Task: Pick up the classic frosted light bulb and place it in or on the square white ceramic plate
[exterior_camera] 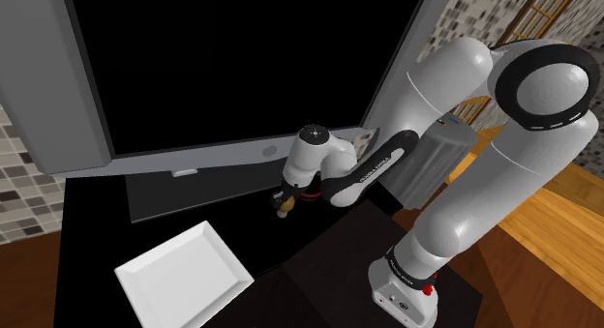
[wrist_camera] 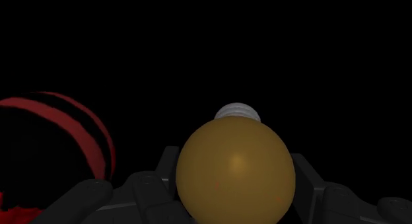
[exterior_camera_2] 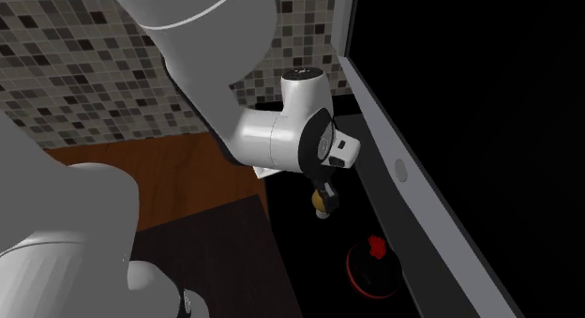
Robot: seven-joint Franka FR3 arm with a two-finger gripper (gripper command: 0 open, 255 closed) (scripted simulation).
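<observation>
The gripper [wrist_camera: 234, 158] was clamped on the light bulb [wrist_camera: 234, 171]; its two black fingers [wrist_camera: 305, 173] pressed the amber globe from either side, and the bulb's ribbed grey screw base pointed away from the hand. In the shoulder view the gripper [exterior_camera: 286, 200] pointed down over the black work surface [exterior_camera: 87, 229], with the bulb [exterior_camera: 284, 213] at its tip; whether the bulb touched the surface could not be told.

The arm [exterior_camera: 455, 210] rose from its base at the shoulder view's lower right and bent at a high elbow near the upper right; the forearm sloped down to the left, ending at a white wrist just in front of a grey frame [exterior_camera: 223, 154]; beyond that frame lay a black area [exterior_camera: 242, 55].

There was one bulb; there was one plate [exterior_camera: 184, 276], square and white, lying flat toward the shoulder view's lower left, well apart from the bulb; there was one red-and-black round object [exterior_camera_2: 372, 266] on the surface near the gripper [exterior_camera_2: 323, 198], below and to its right in the second exterior view. A mosaic tile wall [exterior_camera_2: 112, 72] and a wooden floor [exterior_camera_2: 178, 175] showed behind the arm.
</observation>
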